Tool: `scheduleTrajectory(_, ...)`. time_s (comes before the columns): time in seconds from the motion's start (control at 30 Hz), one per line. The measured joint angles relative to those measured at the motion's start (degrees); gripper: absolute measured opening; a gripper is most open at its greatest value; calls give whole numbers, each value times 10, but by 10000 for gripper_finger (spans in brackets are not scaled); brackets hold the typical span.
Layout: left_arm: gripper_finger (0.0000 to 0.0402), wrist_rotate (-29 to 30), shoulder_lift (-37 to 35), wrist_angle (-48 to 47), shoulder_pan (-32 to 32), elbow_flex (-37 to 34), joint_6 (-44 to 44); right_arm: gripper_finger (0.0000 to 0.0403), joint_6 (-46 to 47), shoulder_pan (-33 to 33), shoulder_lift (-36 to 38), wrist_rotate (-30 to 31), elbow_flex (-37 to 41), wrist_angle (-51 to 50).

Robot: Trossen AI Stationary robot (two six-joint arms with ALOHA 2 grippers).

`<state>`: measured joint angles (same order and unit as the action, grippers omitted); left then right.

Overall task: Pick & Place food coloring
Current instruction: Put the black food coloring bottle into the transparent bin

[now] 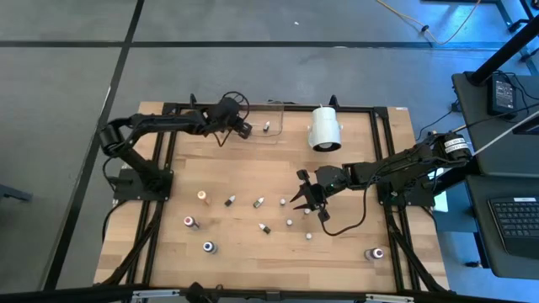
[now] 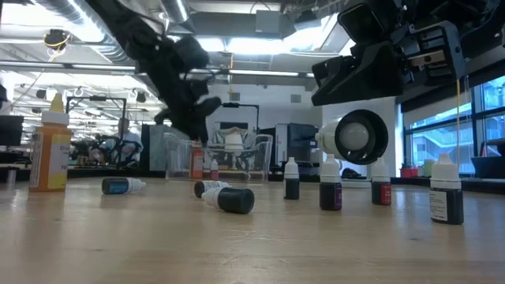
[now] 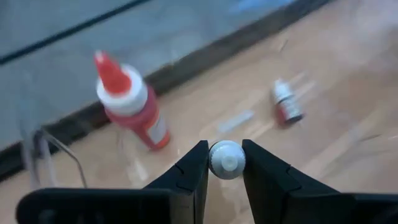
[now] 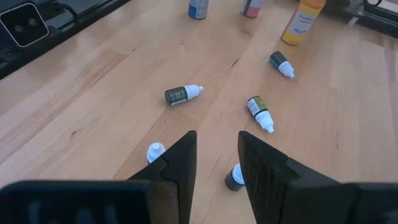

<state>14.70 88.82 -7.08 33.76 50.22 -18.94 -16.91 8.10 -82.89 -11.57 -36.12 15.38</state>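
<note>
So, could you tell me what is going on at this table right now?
The robot is gathering small food coloring bottles. The left hand is shut on a small white-capped bottle at the table's far edge, over the clear plastic tray, where a red-topped bottle and a small vial stand. The right hand hovers mid-table above loose bottles, holding nothing. Several more bottles remain scattered on the wooden table, beside a big white cylinder.

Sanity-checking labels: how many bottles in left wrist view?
3: a white-capped bottle between the left fingers, a red-topped bottle standing beyond, a small vial standing upright. More may be out of frame.
</note>
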Motion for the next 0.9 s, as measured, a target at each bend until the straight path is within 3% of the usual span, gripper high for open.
scheduleTrajectory(0.33, 86, -28, 68, 30, 8, 0, 0, 120, -1, 0, 0, 0, 0, 0)
scheduleTrajectory(0.9, 98, -25, 70, 32, 7, 0, 1, 120, 6, 0, 0, 0, 0, 3)
